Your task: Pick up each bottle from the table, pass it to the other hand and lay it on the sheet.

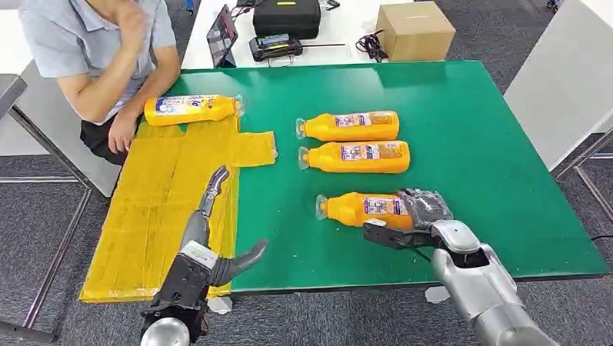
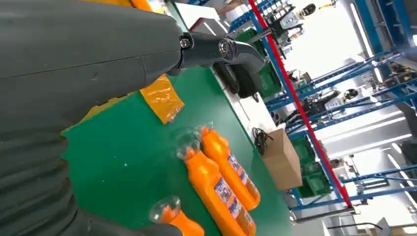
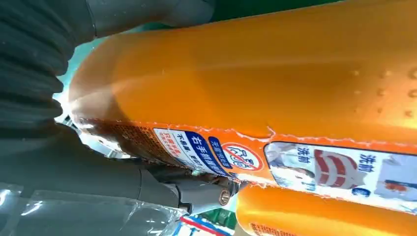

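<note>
Yellow sheet point(image 1: 159, 216) at far left of green table point(image 1: 480, 159), one bottle point(image 1: 191, 109) already lying at its far end beside a seated person point(image 1: 99, 49). Left hand point(image 1: 213, 222) poised over the sheet's near edge, fingers spread wide, thumb out, holding nothing. Two bottles point(image 1: 349, 126) point(image 1: 355, 157) lying parallel mid-table, caps toward the sheet. Nearest bottle point(image 1: 366, 208) at right, lying on the table with right hand point(image 1: 413, 215) wrapped over its base end, fingers above and thumb below; grip apparently closing, firmness not certain. Step in hand judged as the pickup: best done by seating fingers fully round the body clear of the label, lifting level, then presenting the cap end to the waiting left hand. Head view: whole layout and the spacing between both hands. Left wrist view: thumb point(image 2: 221, 49) open above the table, the three bottles beyond. Right wrist view: close contact of orange body and printed label point(image 3: 295, 162) against the palm, not resolvable from above.
</note>
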